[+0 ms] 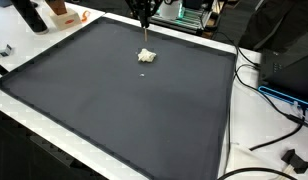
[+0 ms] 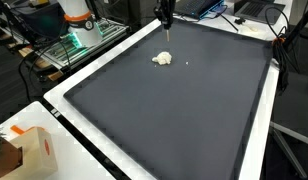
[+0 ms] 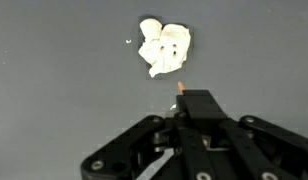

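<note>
Wrist view: the Robotiq gripper (image 3: 190, 112) was noted with fingers drawn together on a thin light stick with an orange tip (image 3: 179, 89), seemingly held so that the tip led. A small white crumpled lump (image 3: 164, 48) was seen just beyond the fingertips, apart from the tip, on the dark grey mat (image 3: 54, 90). In both exterior views the arm (image 1: 144, 8) was hung above it, wrist pointed straight down.
</note>
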You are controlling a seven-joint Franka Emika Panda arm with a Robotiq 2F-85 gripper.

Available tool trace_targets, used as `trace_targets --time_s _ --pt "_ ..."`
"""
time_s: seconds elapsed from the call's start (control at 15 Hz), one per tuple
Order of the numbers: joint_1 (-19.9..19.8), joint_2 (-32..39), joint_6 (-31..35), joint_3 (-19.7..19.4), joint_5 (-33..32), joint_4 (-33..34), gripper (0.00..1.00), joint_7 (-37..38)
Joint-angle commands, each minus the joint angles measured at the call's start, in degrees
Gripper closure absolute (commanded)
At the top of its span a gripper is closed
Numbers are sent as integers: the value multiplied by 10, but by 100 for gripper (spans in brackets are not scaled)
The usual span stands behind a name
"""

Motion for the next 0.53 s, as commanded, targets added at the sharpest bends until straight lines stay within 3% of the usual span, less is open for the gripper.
trace_targets --time_s 0.0,0.47 --pt "4 -4 -2 -1 -1 -1 87 1" --pt "4 -8 -2 -1 -2 -3 87 1"
